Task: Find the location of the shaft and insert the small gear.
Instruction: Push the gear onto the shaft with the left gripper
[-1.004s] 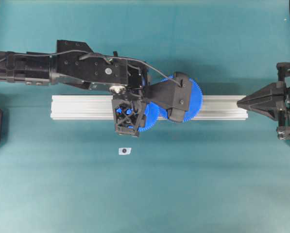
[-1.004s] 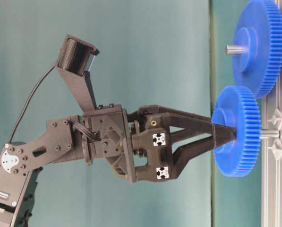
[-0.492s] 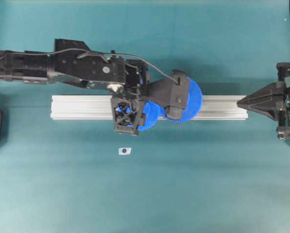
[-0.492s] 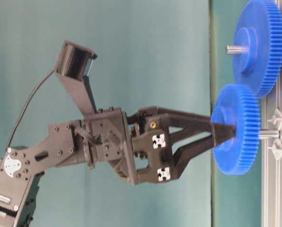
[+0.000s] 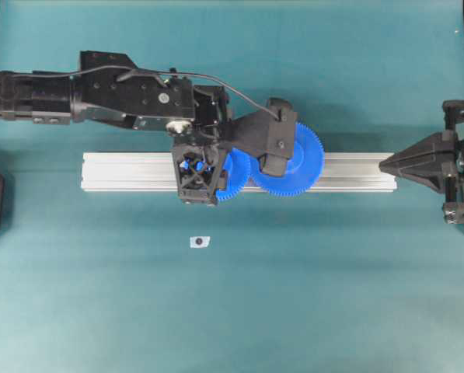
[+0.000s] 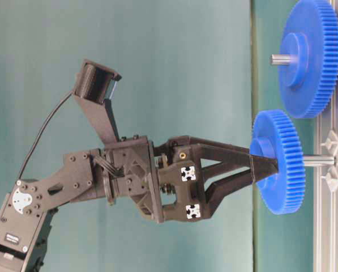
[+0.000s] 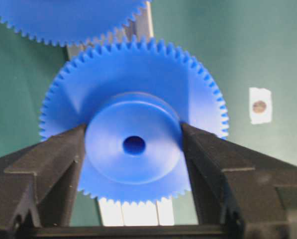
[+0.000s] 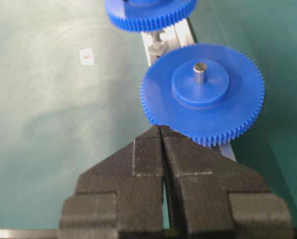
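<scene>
Left claw [image 6: 265,170] clamped; right claw [image 8: 160,130] closed.

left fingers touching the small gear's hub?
Touching. The left wrist view shows both fingers pressed against opposite sides of the small gear hub, with no gap on either side.

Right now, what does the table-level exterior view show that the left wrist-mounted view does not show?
Only the table-level view shows the shaft, standing out from the aluminium rail behind the small gear, and the large gear's grey centre pin.

Only the left wrist view shows the small gear's dark centre hole and a small white tag on the table.

Both show the left gripper shut on the small gear's hub, and part of the large gear beside it.
</scene>
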Available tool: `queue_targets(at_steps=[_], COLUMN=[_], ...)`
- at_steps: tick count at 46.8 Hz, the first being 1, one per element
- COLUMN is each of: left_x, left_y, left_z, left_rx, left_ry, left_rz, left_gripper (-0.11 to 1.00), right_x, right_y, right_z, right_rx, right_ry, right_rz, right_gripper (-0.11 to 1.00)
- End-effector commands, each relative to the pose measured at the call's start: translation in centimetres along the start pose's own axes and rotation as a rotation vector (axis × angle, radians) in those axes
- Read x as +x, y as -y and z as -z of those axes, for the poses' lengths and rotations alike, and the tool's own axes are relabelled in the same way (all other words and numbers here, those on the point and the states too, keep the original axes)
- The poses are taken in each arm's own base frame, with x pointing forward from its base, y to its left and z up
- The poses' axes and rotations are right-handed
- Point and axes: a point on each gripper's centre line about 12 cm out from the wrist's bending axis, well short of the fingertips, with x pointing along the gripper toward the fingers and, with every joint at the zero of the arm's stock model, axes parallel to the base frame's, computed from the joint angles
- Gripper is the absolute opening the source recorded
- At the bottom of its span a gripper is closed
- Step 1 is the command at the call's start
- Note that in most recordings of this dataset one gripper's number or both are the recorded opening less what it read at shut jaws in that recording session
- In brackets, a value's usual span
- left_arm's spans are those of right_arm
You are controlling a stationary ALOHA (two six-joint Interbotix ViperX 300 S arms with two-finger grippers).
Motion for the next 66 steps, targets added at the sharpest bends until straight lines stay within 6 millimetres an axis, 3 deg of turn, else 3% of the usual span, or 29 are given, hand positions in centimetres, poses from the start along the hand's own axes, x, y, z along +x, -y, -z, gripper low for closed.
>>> queue_targets(at_steps=[1, 18, 36, 52, 66], left_x=[-0.3, 0.0, 0.9, 0.3, 1.2], left_y=[-1.0, -1.2, -0.5, -2.2, -1.3], left_z=[-0.3, -0.5, 1.0, 0.6, 0.8], left_rx=[-0.015, -0.022, -0.026, -0.038, -0.033], left_ry=[0.017, 0.012, -0.038, -0.008, -0.037], left_rz=[-0.014, -0.014, 0.001, -0.015, -0.003], left_gripper=[0.63, 0.63, 0.63, 0.63, 0.63], right_x=[0.0, 0.0, 0.0, 0.0, 0.0], right_y=[0.0, 0.0, 0.0, 0.0, 0.0], right_z=[-0.4, -0.4, -0.4, -0.4, -0.4], right_rx=[0.010, 0.010, 0.010, 0.010, 0.009], right_ry=[0.010, 0.011, 0.014, 0.014, 0.013], right_rz=[0.001, 0.001, 0.000, 0.000, 0.001], right_gripper=[0.01, 0.01, 0.01, 0.01, 0.01])
